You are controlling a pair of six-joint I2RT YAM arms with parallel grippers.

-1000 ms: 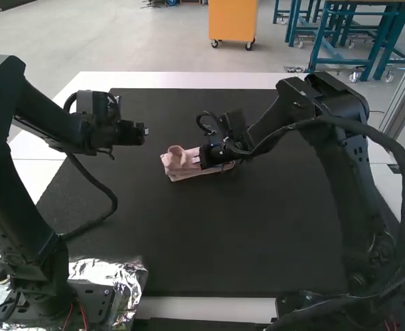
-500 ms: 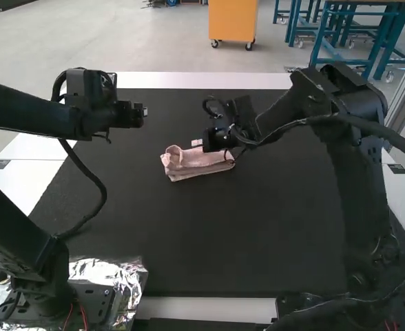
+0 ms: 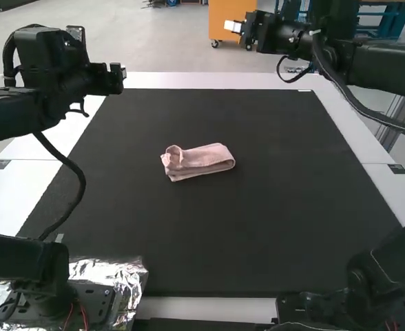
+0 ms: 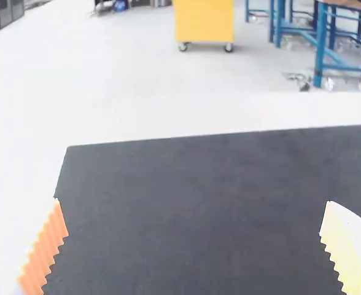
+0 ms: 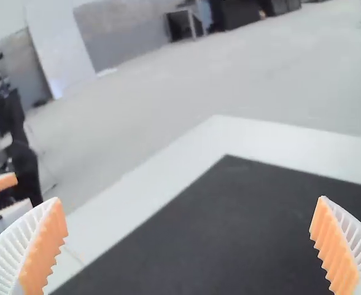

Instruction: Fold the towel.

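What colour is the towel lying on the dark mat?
The towel is pale pink, seen best in the high view.

Black mat (image 3: pixel 257 227) common to downward high view and outward wrist views

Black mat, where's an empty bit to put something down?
The mat is bare between the pink towel and its near edge, and beyond the towel too. Near corners are crowded: foil and the left arm's base at left, the right arm's base at right.
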